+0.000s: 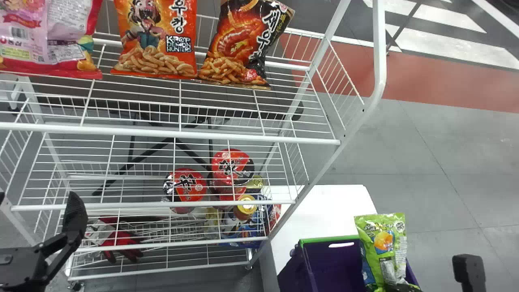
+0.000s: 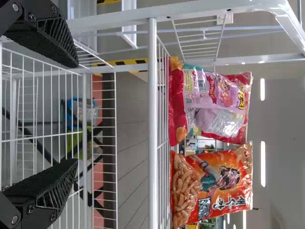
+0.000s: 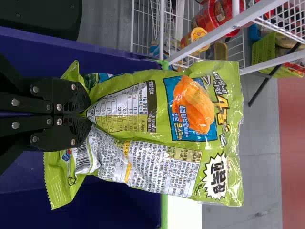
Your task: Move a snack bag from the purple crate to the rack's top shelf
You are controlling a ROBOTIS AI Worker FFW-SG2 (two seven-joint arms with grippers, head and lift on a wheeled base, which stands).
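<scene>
Between the right gripper's (image 1: 400,288) closed-in fingers: one green snack bag (image 1: 383,247), pinched near one end, its body extending ahead, over the right-hand part of the purple crate (image 1: 334,263). Labelling: nutrition table, Korean lettering, orange food picture. Crate: green edging, wall close by the grip. Ahead and left: rack's top shelf (image 1: 243,138), bags in a row, wire running from the black-and-orange bag (image 1: 239,44) to the white end post (image 1: 380,48). Well left: left gripper (image 1: 38,197), fingers wide apart, nothing held.
</scene>
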